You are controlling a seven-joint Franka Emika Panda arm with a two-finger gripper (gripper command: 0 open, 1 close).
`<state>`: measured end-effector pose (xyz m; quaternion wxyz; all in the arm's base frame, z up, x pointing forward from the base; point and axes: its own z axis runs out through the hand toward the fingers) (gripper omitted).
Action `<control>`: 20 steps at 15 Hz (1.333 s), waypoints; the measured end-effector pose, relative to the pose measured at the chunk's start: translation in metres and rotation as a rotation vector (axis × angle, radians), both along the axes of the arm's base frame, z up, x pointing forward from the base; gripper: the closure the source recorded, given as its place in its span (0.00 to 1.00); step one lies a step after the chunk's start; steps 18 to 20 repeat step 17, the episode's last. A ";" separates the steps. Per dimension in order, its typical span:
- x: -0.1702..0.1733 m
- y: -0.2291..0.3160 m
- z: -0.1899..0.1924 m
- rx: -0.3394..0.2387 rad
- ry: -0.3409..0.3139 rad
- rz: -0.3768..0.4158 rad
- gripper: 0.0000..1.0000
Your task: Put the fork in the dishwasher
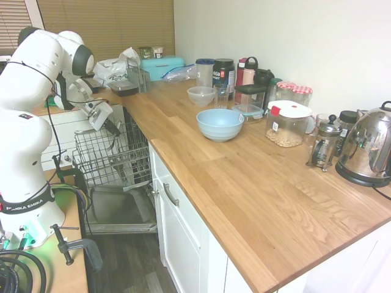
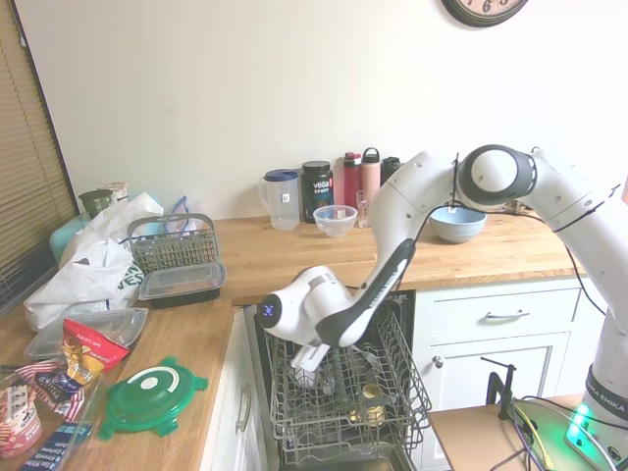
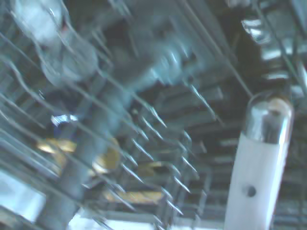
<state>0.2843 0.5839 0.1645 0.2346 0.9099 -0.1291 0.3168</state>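
Note:
The dishwasher stands open under the wooden counter, its grey wire rack (image 1: 104, 160) (image 2: 392, 392) pulled out over the lowered grey door panel (image 1: 119, 207). My gripper (image 1: 113, 128) (image 2: 306, 371) hangs just above the rack's rear part, pointing down into the wires. It is shut on the fork (image 3: 261, 163), a pale slim handle with a shiny end. From the second exterior view the fork (image 2: 302, 379) is only a small pale bit under the hand. The wrist view shows blurred rack tines (image 3: 158, 129) close below.
A brass-coloured piece (image 2: 372, 397) sits in the rack. On the counter stand a light-blue bowl (image 1: 220, 124), a clear bowl (image 1: 201, 95), jars, bottles and a kettle (image 1: 366, 146). A loose cutlery basket (image 2: 174, 243), food boxes and a green lid (image 2: 152, 395) lie left of the dishwasher.

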 end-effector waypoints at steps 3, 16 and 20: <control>0.008 0.011 0.013 0.017 0.014 -0.026 0.00; -0.003 -0.004 0.217 0.286 -0.078 -0.010 0.00; 0.004 -0.017 0.251 0.349 -0.087 -0.029 0.00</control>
